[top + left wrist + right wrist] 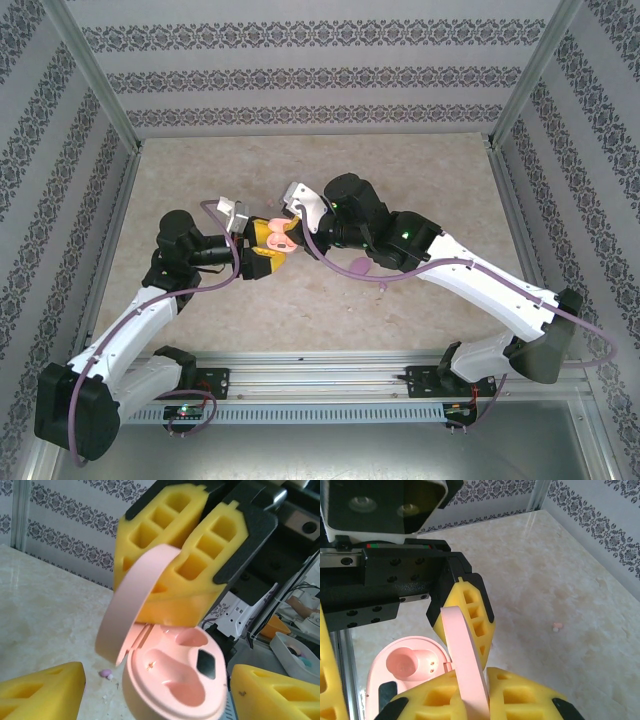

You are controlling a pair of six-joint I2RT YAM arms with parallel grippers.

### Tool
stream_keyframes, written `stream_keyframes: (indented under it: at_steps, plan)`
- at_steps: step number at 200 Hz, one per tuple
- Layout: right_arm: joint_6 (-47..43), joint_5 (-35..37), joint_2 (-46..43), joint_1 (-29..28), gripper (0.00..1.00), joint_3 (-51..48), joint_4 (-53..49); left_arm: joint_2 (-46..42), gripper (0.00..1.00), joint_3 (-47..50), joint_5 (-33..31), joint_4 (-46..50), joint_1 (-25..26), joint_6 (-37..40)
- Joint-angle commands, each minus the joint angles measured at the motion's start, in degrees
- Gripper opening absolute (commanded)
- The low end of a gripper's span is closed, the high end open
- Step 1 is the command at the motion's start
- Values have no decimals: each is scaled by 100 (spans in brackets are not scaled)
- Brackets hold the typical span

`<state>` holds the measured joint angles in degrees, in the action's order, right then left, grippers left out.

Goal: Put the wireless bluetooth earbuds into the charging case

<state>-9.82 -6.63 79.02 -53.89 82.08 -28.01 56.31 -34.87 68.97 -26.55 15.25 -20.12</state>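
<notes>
The pink charging case (pixel 175 680) hangs open above the table, its two wells bare. My right gripper (pixel 475 692) is shut on the raised lid (pixel 462 650), which is pinched between its yellow foam pads. My left gripper (pixel 157 692) is open, with its fingers (pixel 42 690) on either side of the case's base; table shows between the left finger and the case. A tiny pink earbud (pixel 106 673) lies on the table below, and a pink earbud (pixel 556 627) lies on the table to the right. Both grippers meet at the table's middle around the case (pixel 283 237).
A purple oval case (pixel 357 265) lies on the table under my right arm. Patterned walls and metal frame posts (pixel 90 70) close in three sides. The arms' mounting rail (pixel 320 375) runs along the near edge.
</notes>
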Motion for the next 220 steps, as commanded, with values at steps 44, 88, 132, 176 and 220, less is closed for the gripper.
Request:
stream_keyframes:
  at_steps: [44,88,132,176,220]
  plan:
    - [-82,-13,74,-68,0,-61,92,106,65,16,315,-971,-77,-317]
    - [-22,-23,60,-69,1,-87,120,187,50,15,477,-1002,-75,-326]
    - [50,-31,85,-69,1,-74,103,127,60,71,499,-1046,-79,-317]
    - [145,-81,159,-72,1,-43,68,152,60,85,587,-1072,-76,-315]
    - [215,-109,205,-69,1,-4,68,167,48,95,663,-1125,-74,-320]
